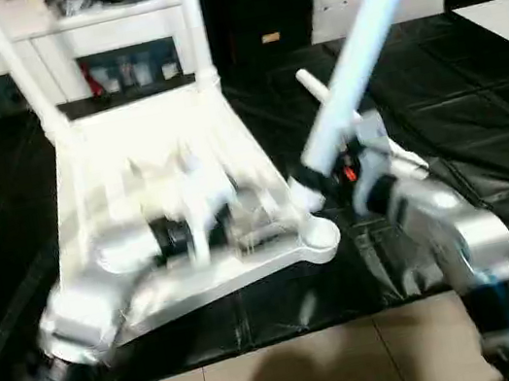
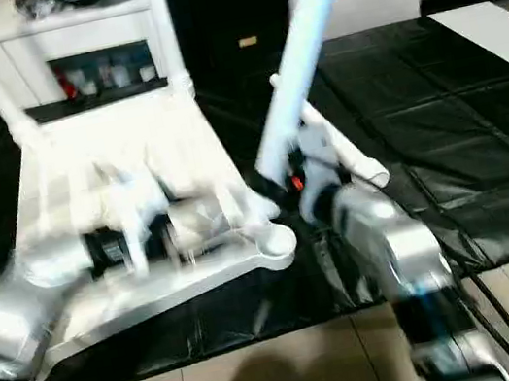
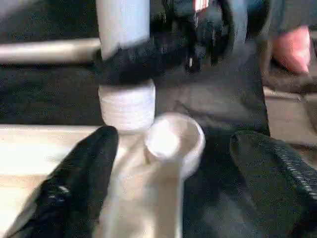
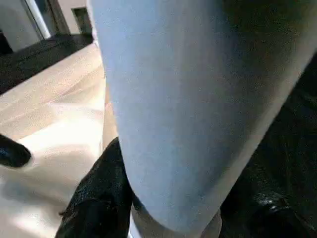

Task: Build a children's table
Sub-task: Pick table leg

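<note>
1. Left wrist view shows the left gripper (image 3: 168, 183) with its two black fingers (image 3: 74, 183) spread wide, one on each side of the tabletop's near corner, and nothing is held between them.
2. Between these fingers sits the round corner socket (image 3: 174, 141), its opening facing up and with no leg in it.
3. Just beside the socket, not inside it, is the ribbed end of a white leg (image 3: 126, 104), which is gripped a little higher by the black fingers of the right gripper (image 3: 130, 64).
4. Seen from the head camera, the right gripper (image 1: 304, 182) is closed around the lower part of that leg (image 1: 357, 44). The leg leans up and away to the right, and its lower end is close to the socket (image 1: 320, 236).
5. The right wrist view is close on the same leg (image 4: 183, 109), with a black finger (image 4: 99, 198) pressed against its side.
6. The tabletop (image 1: 120, 155) lies upside down on a black mat (image 1: 472, 83), ribbed side up, tilted a little, with its near edge at the border of the mat.
7. Two other legs (image 1: 194, 24) stand upright in the far corner sockets of the tabletop.
8. One more leg (image 2: 346, 150) lies on the mat behind the right gripper.
9. Behind the mat there is a white shelf (image 1: 99, 35).
</note>
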